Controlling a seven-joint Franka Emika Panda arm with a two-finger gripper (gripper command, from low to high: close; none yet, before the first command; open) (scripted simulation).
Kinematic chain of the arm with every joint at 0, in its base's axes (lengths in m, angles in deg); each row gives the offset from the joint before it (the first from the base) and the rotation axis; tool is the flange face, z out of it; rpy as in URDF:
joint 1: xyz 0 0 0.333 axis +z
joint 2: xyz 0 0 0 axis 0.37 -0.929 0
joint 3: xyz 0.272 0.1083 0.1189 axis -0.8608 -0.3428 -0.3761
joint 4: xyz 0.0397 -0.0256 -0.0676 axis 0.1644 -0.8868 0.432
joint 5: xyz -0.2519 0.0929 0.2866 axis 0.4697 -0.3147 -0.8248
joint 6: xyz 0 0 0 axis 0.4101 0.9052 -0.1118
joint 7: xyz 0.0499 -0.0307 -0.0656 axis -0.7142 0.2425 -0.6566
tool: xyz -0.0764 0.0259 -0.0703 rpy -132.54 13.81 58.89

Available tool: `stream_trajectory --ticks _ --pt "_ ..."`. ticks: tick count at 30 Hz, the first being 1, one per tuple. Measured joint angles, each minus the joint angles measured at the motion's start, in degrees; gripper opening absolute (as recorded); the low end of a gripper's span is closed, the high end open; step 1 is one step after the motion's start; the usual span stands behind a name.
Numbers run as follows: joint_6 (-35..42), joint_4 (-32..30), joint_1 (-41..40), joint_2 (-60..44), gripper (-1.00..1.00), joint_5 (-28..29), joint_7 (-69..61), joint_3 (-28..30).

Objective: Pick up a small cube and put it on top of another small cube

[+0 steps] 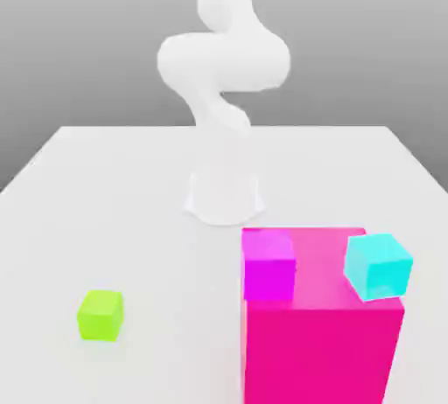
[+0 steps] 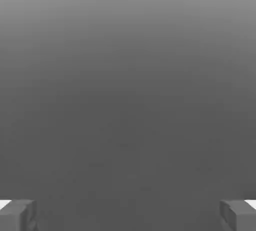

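Three small cubes lie before me. Nearest, the lime-green small cube sits alone on the table at about eight o'clock in the exterior view. It stands flat, has no long axis, and shows one face nearly square to the camera. At four o'clock stands the big pink block, carrying the magenta small cube and the cyan small cube, apart from each other. My gripper is spread wide and empty. I should descend straight over the green cube, fingers aligned with two opposite faces, and close centred.
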Motion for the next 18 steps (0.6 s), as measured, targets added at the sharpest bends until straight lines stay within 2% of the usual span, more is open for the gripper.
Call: stream_trajectory --ticks 9,18 --pt "-8.9 -7.3 -14.0 -16.6 0.0 4.9 24.6 -4.7" --pt "-17.7 -14.5 -23.6 -32.9 0.0 8.1 47.6 -4.6"
